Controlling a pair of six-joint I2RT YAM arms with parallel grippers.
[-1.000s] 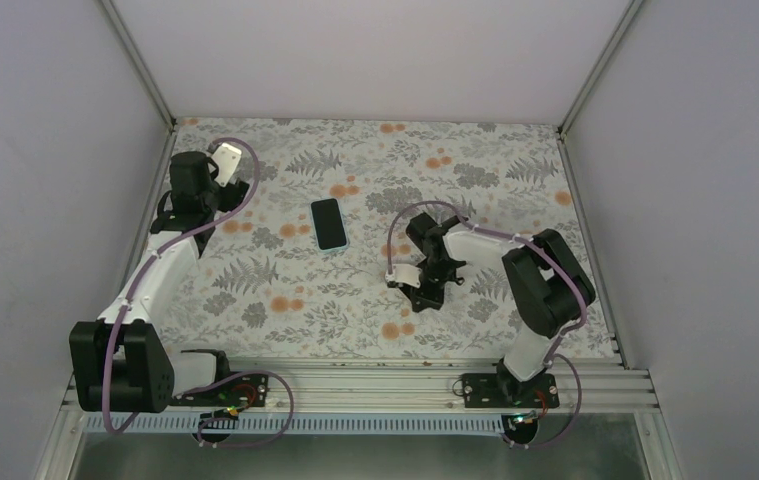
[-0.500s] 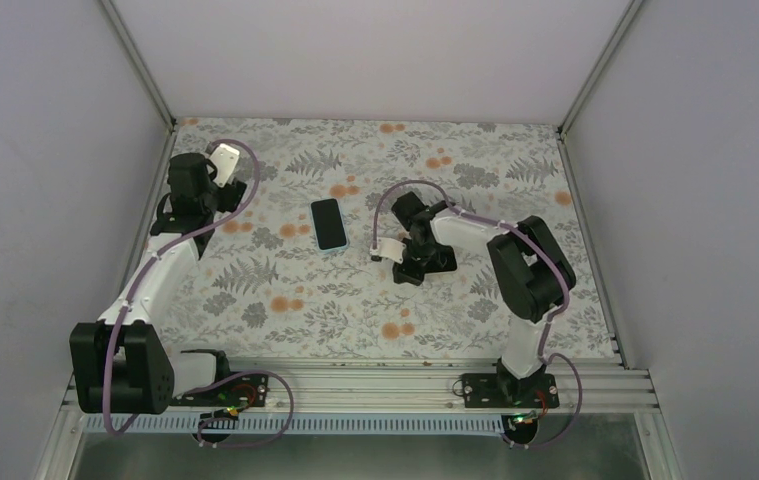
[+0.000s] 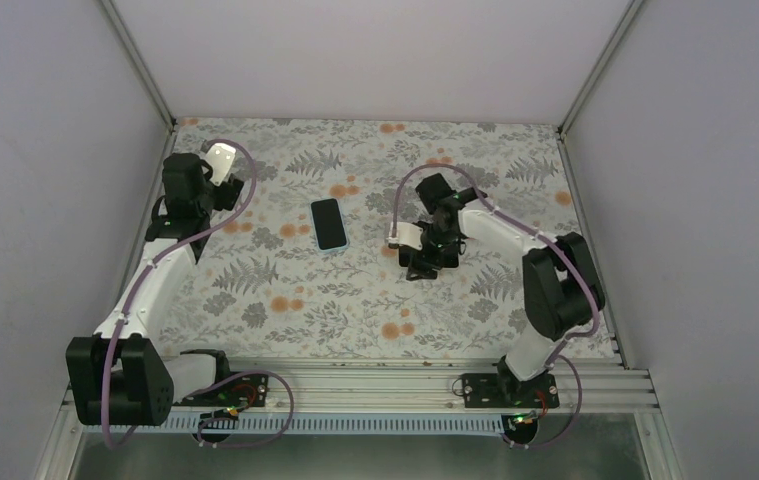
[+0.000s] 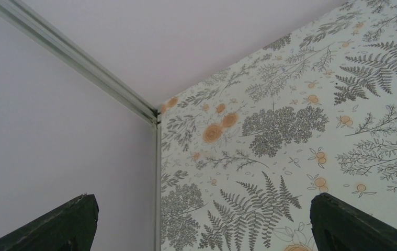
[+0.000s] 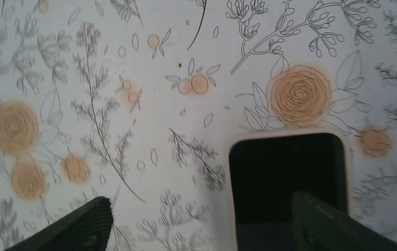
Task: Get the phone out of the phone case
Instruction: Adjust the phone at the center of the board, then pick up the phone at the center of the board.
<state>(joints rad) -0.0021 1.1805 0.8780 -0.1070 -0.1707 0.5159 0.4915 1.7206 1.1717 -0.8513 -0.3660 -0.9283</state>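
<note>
the phone point(image 3: 328, 222), seated in the phone case point(image 3: 336, 250), is laid flat at the centre of the worktop point(image 3: 285, 300). Released and empty: right tool point(image 5: 199, 204) at its 3 o'clock, left tool point(image 4: 201, 206) at 9. Phone judged rigid and slick; case lip best peeled at a corner.

The left arm point(image 3: 150, 275) runs from its base along the left side towards the far corner, with its elbow folded close by the base and its wrist at the far end. The left pincer point(image 4: 201, 209) looks out at a slant, its two dark fingers point(image 4: 65, 222) spread wide, one at each lower corner of the wrist view. The right arm point(image 3: 555, 290) rises from its base, bends at the elbow and reaches inward to the left. The right pincer point(image 5: 201, 219) faces downward, its jaws standing well apart.
</note>
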